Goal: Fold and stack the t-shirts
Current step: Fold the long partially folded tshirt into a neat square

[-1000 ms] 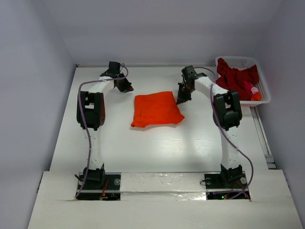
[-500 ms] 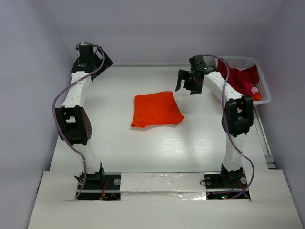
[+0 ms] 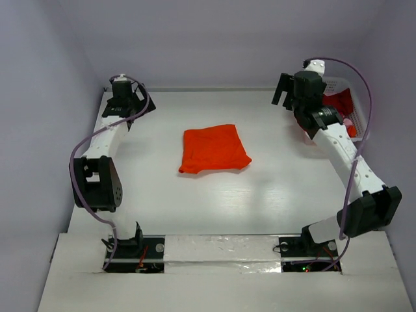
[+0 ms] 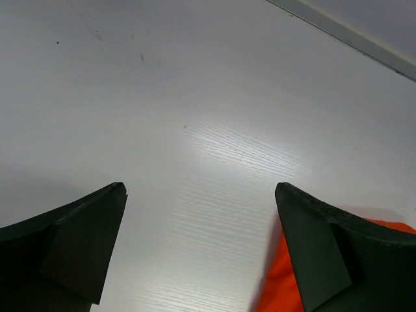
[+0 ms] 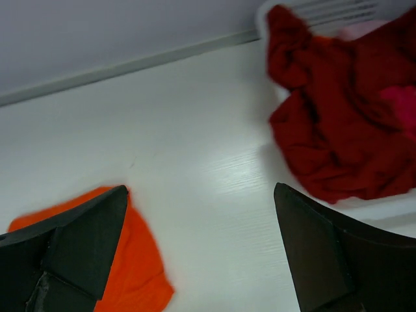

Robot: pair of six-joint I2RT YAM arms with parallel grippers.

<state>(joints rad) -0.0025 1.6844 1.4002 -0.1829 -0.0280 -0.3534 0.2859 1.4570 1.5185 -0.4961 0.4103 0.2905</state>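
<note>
A bright orange t-shirt [image 3: 214,149] lies folded in a flat rectangle at the middle of the table; its edge shows in the left wrist view [image 4: 276,286] and in the right wrist view [image 5: 130,266]. A dark red t-shirt [image 5: 338,130] is bunched in the white basket [image 3: 331,82] at the far right, with a bit of pink cloth [image 5: 400,104] beside it. My left gripper [image 4: 200,188] hangs open over bare table near the far left corner [image 3: 133,103]. My right gripper [image 5: 200,188] is open and empty, raised between the orange shirt and the basket [image 3: 286,94].
The basket's rim [image 5: 305,10] stands against the back wall on the right. Side walls close in the table on the left and right. A rail runs along the table's right edge [image 3: 359,188].
Both grippers have opened and pulled away from the orange t-shirt: the left to the far left corner, the right up and toward the basket. The shirt lies still.
</note>
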